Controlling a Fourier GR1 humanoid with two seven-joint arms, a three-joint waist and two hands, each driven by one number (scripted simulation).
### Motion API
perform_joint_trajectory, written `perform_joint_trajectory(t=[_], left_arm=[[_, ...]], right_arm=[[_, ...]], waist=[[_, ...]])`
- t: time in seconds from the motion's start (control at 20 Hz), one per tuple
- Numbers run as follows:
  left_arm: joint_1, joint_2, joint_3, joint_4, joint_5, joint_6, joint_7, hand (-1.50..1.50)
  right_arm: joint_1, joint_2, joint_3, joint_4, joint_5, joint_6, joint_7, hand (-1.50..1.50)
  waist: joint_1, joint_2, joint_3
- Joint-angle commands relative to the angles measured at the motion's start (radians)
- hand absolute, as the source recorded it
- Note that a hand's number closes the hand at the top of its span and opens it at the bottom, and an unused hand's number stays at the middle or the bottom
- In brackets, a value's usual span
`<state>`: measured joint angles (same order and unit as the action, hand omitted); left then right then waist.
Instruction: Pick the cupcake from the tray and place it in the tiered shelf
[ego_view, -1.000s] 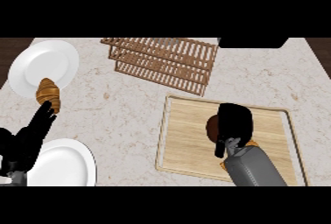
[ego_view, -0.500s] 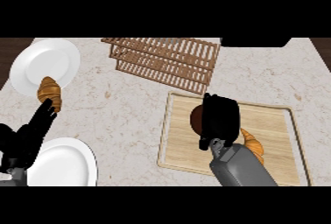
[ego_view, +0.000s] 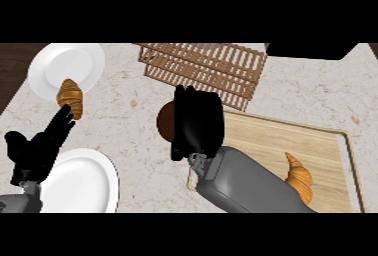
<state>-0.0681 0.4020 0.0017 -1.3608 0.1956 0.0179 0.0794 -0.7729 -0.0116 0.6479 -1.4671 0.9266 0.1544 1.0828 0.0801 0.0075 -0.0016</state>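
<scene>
1. At the centre of the counter (ego_view: 148, 125), the right hand (ego_view: 198, 122) hangs with its back to the camera, fingers curled down round the cupcake (ego_view: 167, 121).
2. Only a dark brown rounded edge of the cupcake shows, poking out at the left side of the hand; the rest is hidden under the palm and fingers.
3. The cupcake sits just beyond the upper left corner of the wooden tray (ego_view: 325, 150), over the marbled counter rather than over the tray's board.
4. The hand and cupcake lie between the tray and the tiered shelf (ego_view: 207, 67), just below the shelf's lower slatted edge; whether the fingertips touch the slats cannot be told.
5. The grey right forearm (ego_view: 247, 182) runs from the lower edge up across the tray's left part.
6. A croissant (ego_view: 298, 176) lies on the tray, just right of the forearm, its tip pointing up.
7. At the lower left the left hand (ego_view: 40, 145) rests with fingers straight and spread, holding nothing, overlapping the edge of a white plate (ego_view: 81, 182).
8. Its fingertips come close to a second croissant (ego_view: 71, 97), which lies on the lower rim of another white plate (ego_view: 66, 67) at the upper left.
</scene>
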Motion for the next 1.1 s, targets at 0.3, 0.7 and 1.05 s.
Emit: perform_joint_trajectory(t=[0.3, 0.7, 1.05], left_arm=[[-0.007, -0.028, -0.003, 0.026, -0.015, 0.019, -0.006, 0.0], [0.002, -0.025, 0.016, 0.032, -0.018, 0.026, -0.004, 0.0], [0.051, 0.005, 0.043, 0.014, 0.002, -0.011, -0.023, 0.0]], right_arm=[[-0.287, 0.011, -0.034, -0.103, -0.188, -0.227, 0.325, 1.5], [-0.508, 0.011, -0.081, -0.07, -0.187, -0.256, 0.403, 1.5], [-0.695, 0.011, -0.186, 0.081, -0.099, -0.136, 0.404, 1.5]], waist=[[-0.026, -0.014, -0.001], [-0.045, -0.016, -0.001], [-0.06, -0.022, -0.002]])
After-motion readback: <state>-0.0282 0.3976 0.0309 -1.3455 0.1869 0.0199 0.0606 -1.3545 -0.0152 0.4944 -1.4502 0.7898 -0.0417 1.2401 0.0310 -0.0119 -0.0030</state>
